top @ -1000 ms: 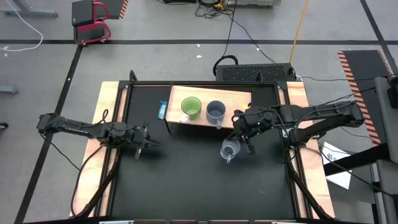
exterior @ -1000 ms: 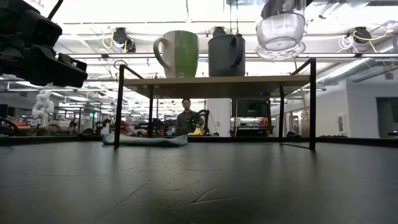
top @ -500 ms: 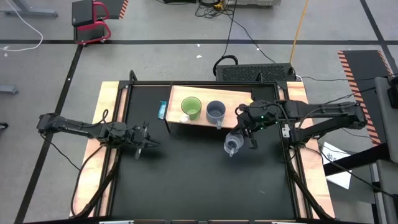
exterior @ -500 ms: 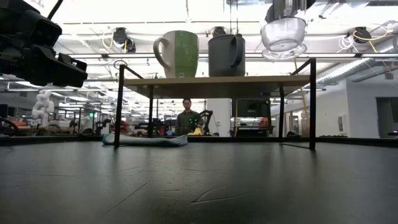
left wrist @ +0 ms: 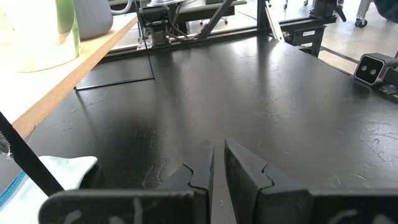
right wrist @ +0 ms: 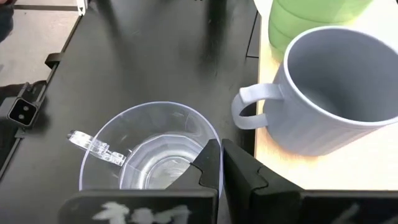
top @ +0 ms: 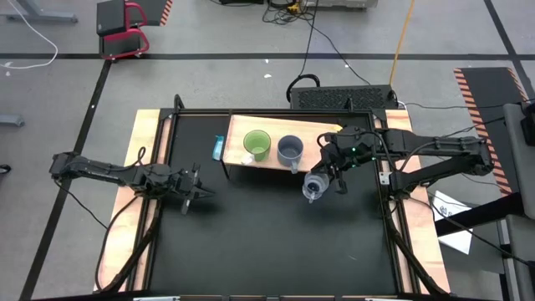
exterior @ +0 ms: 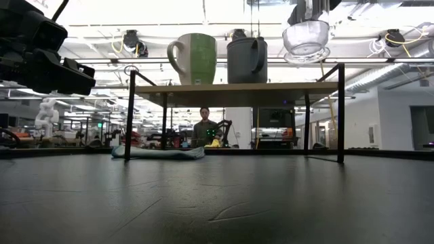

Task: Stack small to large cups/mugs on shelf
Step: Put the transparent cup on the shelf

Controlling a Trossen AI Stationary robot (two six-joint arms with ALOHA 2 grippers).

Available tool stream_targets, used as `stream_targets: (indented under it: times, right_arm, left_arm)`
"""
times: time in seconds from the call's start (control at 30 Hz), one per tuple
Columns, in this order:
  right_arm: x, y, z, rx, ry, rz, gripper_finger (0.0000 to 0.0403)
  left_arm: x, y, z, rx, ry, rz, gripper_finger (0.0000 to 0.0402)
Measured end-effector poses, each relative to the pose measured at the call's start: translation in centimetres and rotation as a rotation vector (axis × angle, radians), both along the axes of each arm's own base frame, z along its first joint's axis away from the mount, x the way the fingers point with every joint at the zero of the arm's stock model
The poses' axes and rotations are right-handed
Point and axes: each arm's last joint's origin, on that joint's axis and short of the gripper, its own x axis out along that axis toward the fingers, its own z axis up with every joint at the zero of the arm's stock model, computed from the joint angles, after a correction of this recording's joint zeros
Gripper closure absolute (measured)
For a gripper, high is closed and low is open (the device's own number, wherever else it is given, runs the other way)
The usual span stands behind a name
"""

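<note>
The lime-green mug (top: pixel 257 145) and the grey-blue mug (top: pixel 290 150) stand upright side by side on the tan shelf (top: pixel 313 131). They also show on the shelf (exterior: pixel 237 85) in the low view, the green mug (exterior: pixel 193 57) left of the grey-blue one (exterior: pixel 246 59). My right gripper (top: pixel 324 179) is shut on the clear glass cup (top: pixel 313 188), in the air just off the shelf's near right corner. The cup (exterior: pixel 306 37) hangs above board height. My left gripper (top: pixel 199 194) is shut and empty over the table's left part. My right gripper pinches the glass cup's wall at the rim (right wrist: pixel 214 144), one finger (right wrist: pixel 208 163) inside the cup and one (right wrist: pixel 244 169) outside, on the side opposite the handle (right wrist: pixel 93 144). The cup is lifted clear, mouth up, beside the grey-blue mug (right wrist: pixel 336 99).
A light blue cloth (top: pixel 217 149) lies on the table at the shelf's left end, and also shows in the low view (exterior: pixel 158 152). The shelf's dark legs (exterior: pixel 340 112) stand at its corners. Bare board lies right of the grey-blue mug (top: pixel 322 138).
My right gripper has carried the glass cup toward the table's far edge, closer to the shelf's near right corner. The cup stays mouth up and clear of the table.
</note>
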Motion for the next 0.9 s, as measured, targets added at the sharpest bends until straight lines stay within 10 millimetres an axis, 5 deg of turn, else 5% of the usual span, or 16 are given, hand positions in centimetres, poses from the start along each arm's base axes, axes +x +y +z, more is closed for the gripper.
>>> stream_targets:
  times: [0.9]
  right_arm:
    - [-0.2,-2.2,0.0,-0.026,0.002,-0.076,0.0403]
  left_arm:
    - [0.0,0.0,0.0,-0.002,0.001,0.001,0.0360]
